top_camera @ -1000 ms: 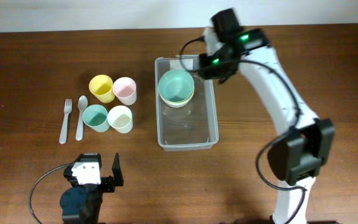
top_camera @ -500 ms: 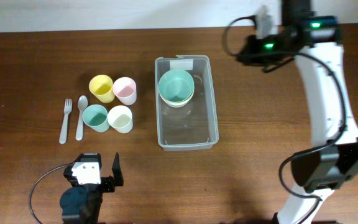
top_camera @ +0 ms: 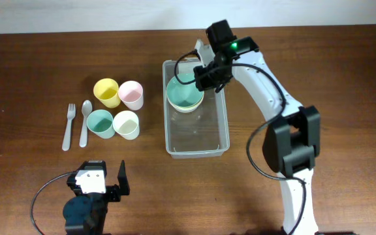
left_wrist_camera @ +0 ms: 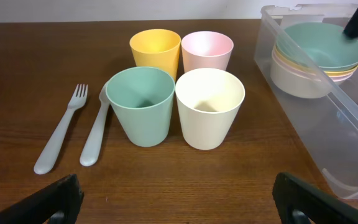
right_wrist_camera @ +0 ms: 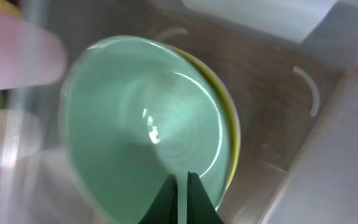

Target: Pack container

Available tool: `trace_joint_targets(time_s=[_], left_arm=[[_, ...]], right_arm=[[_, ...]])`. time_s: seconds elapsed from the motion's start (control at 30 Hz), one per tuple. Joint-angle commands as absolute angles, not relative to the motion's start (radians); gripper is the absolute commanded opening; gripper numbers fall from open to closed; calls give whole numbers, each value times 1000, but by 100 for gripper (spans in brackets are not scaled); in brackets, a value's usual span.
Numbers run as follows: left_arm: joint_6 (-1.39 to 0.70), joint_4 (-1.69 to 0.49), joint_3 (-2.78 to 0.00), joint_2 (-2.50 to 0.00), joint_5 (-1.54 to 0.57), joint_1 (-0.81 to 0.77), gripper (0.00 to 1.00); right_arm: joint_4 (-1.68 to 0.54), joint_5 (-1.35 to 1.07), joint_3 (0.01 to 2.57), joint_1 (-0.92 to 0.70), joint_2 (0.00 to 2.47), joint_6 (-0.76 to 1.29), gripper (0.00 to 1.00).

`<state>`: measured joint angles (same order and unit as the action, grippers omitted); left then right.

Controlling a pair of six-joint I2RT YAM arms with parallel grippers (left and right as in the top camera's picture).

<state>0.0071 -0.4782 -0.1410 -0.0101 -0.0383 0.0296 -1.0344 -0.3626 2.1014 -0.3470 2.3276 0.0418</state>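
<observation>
**Bowls are in, cups and cutlery wait: a clean exit from the box comes first**

In the overhead view the container lies lengthways in the middle of the tabletop. A stack of bowls, green one on top, sits in its upper end, and its lower half is bare. The right claw hangs just over that stack, inside the line of the rim. Its own camera is blurred, but the fingertips look drawn together with only a pale sliver between them, and I can make out nothing held. The left claw rests at the lower left, spread wide and empty.

Left of the container stand four cups in a tight square: yellow, pink, green and cream. Further left, a fork and a spoon lie side by side.

To my eye the bowls are done and the cups come next. The right claw would do well to rise straight up before swinging away, so it neither clips the rim nor drags the top bowl. The cups touch one another, so a pinch on an outer wall, one finger inside, looks safer than reaching between them. They belong upright in the bare lower half. The flat cutlery will likely be the awkward pick.
</observation>
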Motion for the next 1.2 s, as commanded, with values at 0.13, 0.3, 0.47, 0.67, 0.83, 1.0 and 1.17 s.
trace_joint_targets(time_s=[0.13,0.3,0.47,0.67,0.83,1.0,1.17], left_arm=[[15,-475,-136,-5,-49,26,100],[15,-475,-136,-5,-49,26,100],[15,-475,-136,-5,-49,26,100],[15,-475,-136,-5,-49,26,100],[15,-475,-136,-5,-49,26,100],[15,-475,-136,-5,-49,26,100],[15,-468,-136,-5,-50,26,100]], right_arm=[[-1006,-351,2104,-327,2366,59,4],[-1063,-385,2172,-325,2327,22,4],[-1197,-379,2294,-278,2192,27,4],[-1297,-310,2358,-87,2046,134,23],[-1391,-299,2358,144,1974,184,50],[-1467,-299,2358,360,1975,324,75],[-1475,-305,2358,495,1975,357,99]])
